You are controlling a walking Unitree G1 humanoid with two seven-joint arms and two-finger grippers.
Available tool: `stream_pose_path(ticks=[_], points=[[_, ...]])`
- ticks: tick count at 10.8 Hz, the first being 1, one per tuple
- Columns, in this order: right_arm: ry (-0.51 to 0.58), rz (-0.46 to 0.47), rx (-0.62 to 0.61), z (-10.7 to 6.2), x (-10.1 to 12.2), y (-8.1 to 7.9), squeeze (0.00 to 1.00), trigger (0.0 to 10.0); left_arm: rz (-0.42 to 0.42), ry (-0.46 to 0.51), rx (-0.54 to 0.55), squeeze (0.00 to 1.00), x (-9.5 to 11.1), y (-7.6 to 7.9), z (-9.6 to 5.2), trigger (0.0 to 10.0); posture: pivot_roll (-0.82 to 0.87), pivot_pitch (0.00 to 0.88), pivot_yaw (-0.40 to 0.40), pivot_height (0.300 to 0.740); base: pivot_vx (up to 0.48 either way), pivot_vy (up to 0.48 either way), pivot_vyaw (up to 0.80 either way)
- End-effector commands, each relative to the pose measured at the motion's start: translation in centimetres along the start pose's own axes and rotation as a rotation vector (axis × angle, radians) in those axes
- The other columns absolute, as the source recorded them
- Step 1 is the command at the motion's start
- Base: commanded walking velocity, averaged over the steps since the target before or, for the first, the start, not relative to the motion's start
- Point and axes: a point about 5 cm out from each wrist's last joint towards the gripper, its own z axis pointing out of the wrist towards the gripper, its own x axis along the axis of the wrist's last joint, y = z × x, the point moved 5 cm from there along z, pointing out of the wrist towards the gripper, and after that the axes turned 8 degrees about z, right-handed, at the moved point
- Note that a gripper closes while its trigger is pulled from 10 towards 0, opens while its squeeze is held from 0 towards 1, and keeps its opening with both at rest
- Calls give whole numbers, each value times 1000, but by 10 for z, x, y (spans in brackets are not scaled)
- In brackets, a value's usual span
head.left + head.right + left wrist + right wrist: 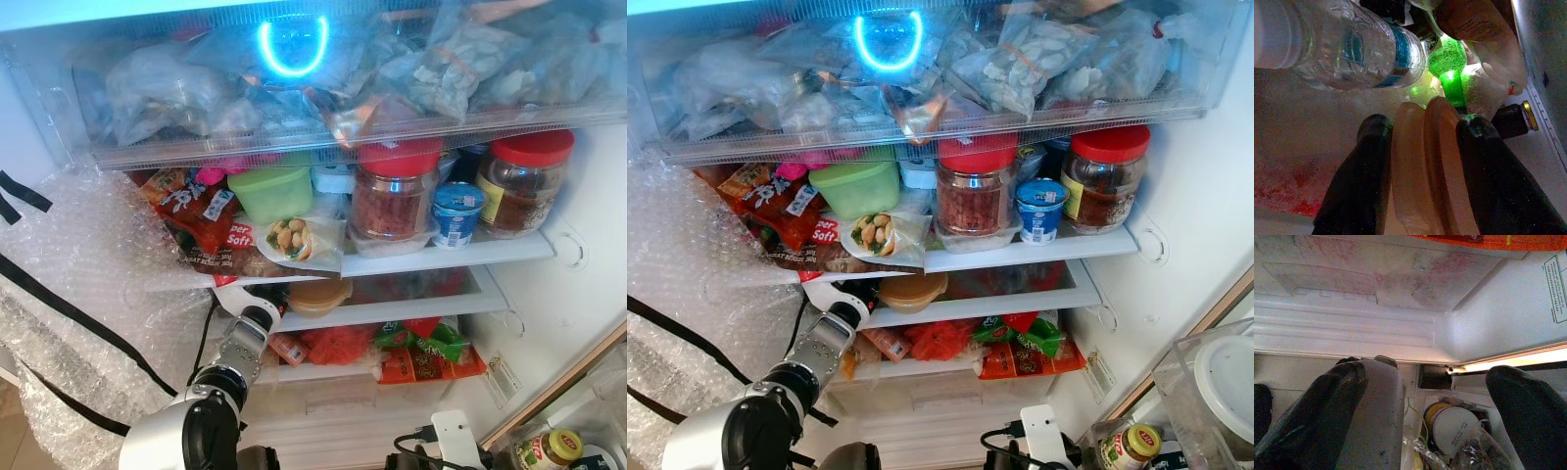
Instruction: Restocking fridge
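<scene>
While my left gripper (1422, 161) pinches this tan lidded tub (318, 294) on the fridge's middle shelf (411, 299), I'm mid-placement, I reckon; next: release cleanly. Right gripper (1425, 396) hangs spread.

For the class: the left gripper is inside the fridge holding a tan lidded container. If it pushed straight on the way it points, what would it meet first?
Probably the green bottle, directly beyond the tan container held by the left gripper. A clear water bottle lies off to one side. Depth is unclear in the dark wrist view.
</scene>
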Motion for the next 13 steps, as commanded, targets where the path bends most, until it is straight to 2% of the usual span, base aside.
stream_pose_path(ticks=[1, 4, 5, 6, 9, 11, 13], points=[[-67, -2, -1, -4, -21, 0, 0, 10000, 15, 23, 3, 1000, 10, 3, 4, 10000, -97, 6, 72, 635, 0, 0, 0], [-67, -2, 0, -4, -21, 0, 0, 10000, 31, 10, 3, 1000, 7, 1, 2, 10000, -92, 4, 72, 635, 0, 0, 0], [-67, -2, 3, -4, -21, 0, 0, 10000, 57, -17, -13, 0, 3, 1, 1, 10000, -95, 4, 73, 635, 0, 0, 0], [-67, 0, 2, -4, -21, 0, 0, 10000, 129, -52, -35, 0, -3, 0, -1, 10000, -91, 3, 74, 635, 0, 0, 0], [-68, -3, 5, -4, -20, -1, 0, 10000, 157, -57, -38, 0, -1, -7, -5, 10000, -86, 5, 72, 635, 0, 0, 0], [-66, -2, 2, -4, -20, 0, 0, 10000, 207, -62, -74, 0, -2, -8, -9, 10000, -86, 6, 72, 635, 0, 0, 0], [-66, -3, 3, -4, -20, 0, 0, 10000, 198, -61, -97, 0, -5, -9, -12, 10000, -85, 8, 72, 635, 0, 0, 0]])
